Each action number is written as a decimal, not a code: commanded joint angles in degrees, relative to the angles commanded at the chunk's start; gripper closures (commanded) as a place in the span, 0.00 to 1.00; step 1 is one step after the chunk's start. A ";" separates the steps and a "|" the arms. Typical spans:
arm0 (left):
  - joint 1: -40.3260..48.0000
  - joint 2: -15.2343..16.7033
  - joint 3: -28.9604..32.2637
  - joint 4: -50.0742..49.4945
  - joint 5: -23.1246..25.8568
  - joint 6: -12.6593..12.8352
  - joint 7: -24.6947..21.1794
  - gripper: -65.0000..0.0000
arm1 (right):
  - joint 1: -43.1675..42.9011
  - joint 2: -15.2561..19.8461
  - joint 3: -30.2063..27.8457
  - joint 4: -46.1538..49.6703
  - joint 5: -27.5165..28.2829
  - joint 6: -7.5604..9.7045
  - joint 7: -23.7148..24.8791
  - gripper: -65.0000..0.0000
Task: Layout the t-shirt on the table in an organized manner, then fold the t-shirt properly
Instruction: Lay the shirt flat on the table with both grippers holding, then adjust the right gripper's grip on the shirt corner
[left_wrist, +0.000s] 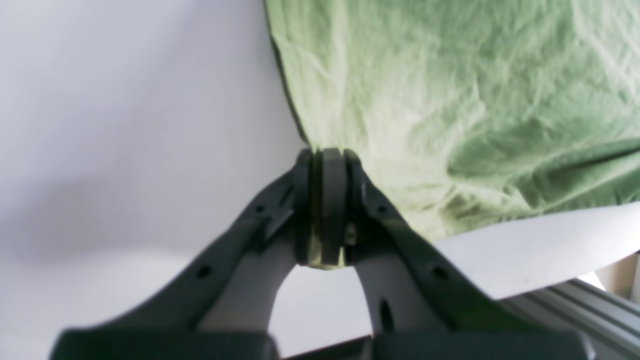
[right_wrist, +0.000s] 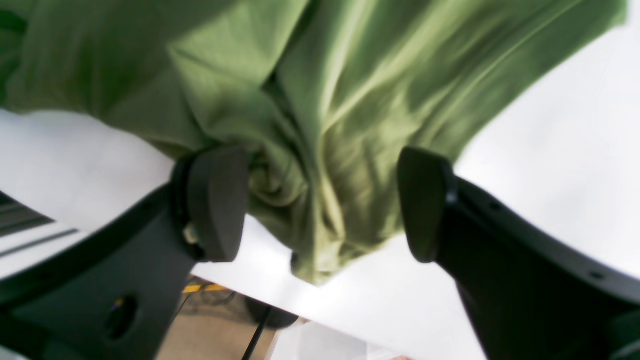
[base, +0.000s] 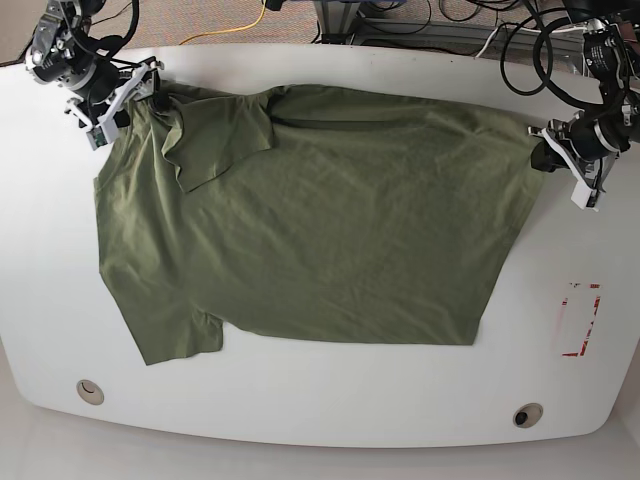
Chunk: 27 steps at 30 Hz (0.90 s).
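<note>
The olive-green t-shirt (base: 320, 220) lies spread across the white table (base: 320, 420), sleeves toward the base view's left and hem toward its right. The far sleeve (base: 215, 140) is folded over onto the body. My left gripper (left_wrist: 327, 165) is shut on the far hem corner of the t-shirt (left_wrist: 450, 100), at the base view's right (base: 543, 152). My right gripper (right_wrist: 322, 200) stands open, its pads on either side of a bunched part of the t-shirt (right_wrist: 325, 100) near the far left corner (base: 145, 90).
A red tape rectangle (base: 580, 320) marks the table's right side. Two round grommet holes (base: 90, 391) (base: 527, 414) sit near the front edge. Cables run behind the far edge. The table edge and a metal rail (left_wrist: 575, 310) lie close by the left gripper.
</note>
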 joint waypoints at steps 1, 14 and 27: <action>0.00 0.00 0.00 0.09 0.00 0.00 0.00 1.00 | 0.00 -0.53 0.79 1.14 0.00 0.00 0.00 0.27; 0.00 -0.70 0.18 0.00 2.55 0.00 0.00 1.00 | 0.09 -1.32 -1.32 3.60 10.73 0.00 -1.14 0.27; 0.00 -0.53 0.26 0.09 4.22 0.00 0.00 1.00 | 3.69 -1.49 -9.23 -3.08 7.47 0.00 -1.14 0.27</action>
